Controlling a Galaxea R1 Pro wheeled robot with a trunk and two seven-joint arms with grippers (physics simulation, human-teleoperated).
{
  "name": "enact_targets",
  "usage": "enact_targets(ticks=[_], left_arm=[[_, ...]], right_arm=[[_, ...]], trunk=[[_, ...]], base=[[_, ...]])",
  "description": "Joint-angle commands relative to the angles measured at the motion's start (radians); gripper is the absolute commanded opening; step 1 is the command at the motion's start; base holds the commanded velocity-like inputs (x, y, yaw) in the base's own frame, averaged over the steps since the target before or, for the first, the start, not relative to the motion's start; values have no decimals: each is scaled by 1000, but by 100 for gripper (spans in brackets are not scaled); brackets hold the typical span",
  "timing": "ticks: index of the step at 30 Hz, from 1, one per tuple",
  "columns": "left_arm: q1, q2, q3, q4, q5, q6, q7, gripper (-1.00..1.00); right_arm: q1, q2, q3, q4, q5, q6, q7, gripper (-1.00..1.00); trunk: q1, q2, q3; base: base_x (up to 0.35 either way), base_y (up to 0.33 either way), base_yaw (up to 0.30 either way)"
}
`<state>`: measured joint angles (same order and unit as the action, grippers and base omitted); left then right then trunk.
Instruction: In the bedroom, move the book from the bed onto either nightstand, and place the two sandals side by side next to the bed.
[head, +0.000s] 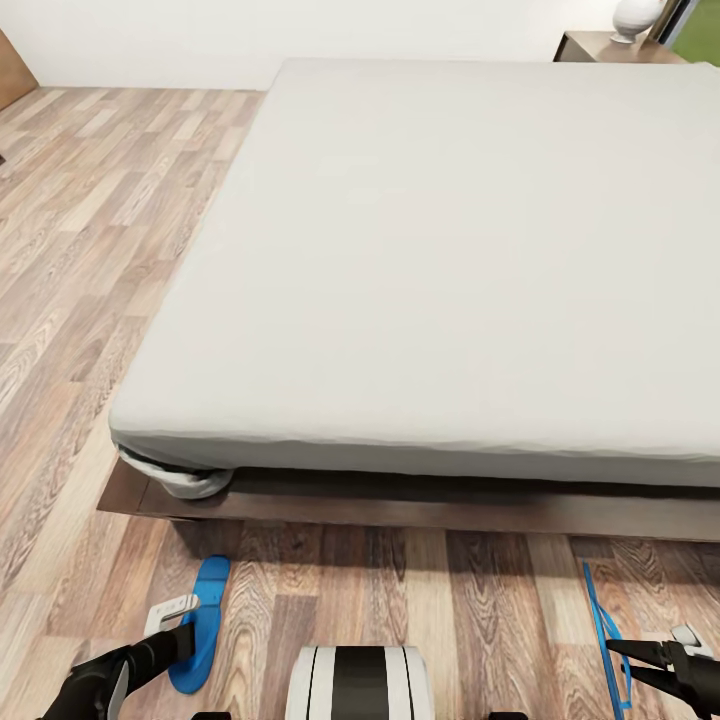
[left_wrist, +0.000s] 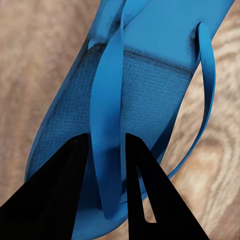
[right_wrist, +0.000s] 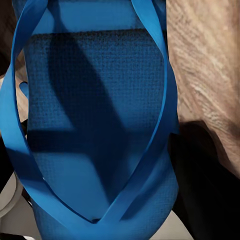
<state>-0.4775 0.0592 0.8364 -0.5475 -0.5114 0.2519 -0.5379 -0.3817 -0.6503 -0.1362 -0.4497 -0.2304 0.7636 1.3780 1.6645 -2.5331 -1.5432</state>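
While the robot faces the foot of the bed (head: 450, 260), both arms are down low over the wood-plank floor (head: 80, 300), each busy with a blue sandal. The left pincer (head: 180, 622) sits over the left sandal (head: 203, 620), which lies flat on the floor just in front of the bed's dark frame, near its corner. In the left wrist view the two black fingers (left_wrist: 65, 190) straddle one strap of that sandal (left_wrist: 145, 90), so the pincer is clenched around the strap, or very close to it.

Over on the other side, the right sandal (head: 603, 630) is tipped up on its edge, so it looks like a thin blue line from the head camera, and the right pincer (head: 625, 652) is right against it. The right wrist view looks straight onto its sole and straps (right_wrist: 95, 125), but I honestly can't tell whether that pincer is clamped or loose.

The mattress is plain pale grey. Far back by the head of the bed there's a nightstand (head: 600, 46) with a white rounded thing (head: 636, 18) on top.
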Motion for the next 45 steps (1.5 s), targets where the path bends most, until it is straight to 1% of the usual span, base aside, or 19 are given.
enact_targets(ticks=[1,4,10,27,34,45], left_arm=[[-1,-1,7,-2,-6,6,-8,-100],[-1,-1,7,-2,-5,6,-8,-100],[-1,-1,7,-2,-6,6,-8,-100],[-1,-1,7,-2,-5,6,-8,-100],[-1,-1,7,-2,-5,6,-8,-100],[-1,-1,7,-2,-6,6,-8,-100]], right_arm=[[0,0,0,0,-3,9,1,-100],[0,0,0,-1,-3,9,2,-100],[0,0,0,-1,-3,8,2,-100],[0,0,0,-1,-3,9,1,-100],[0,0,0,-1,-3,9,1,-100],[0,0,0,-2,-3,9,1,-100]], trunk=[[0,0,-1],[0,0,-1],[3,-2,-24],[3,-2,-24],[6,-3,-51],[6,-3,-51]], base=[[0,0,0],[0,0,0],[0,0,0],[0,0,0],[0,0,0],[0,0,0]])
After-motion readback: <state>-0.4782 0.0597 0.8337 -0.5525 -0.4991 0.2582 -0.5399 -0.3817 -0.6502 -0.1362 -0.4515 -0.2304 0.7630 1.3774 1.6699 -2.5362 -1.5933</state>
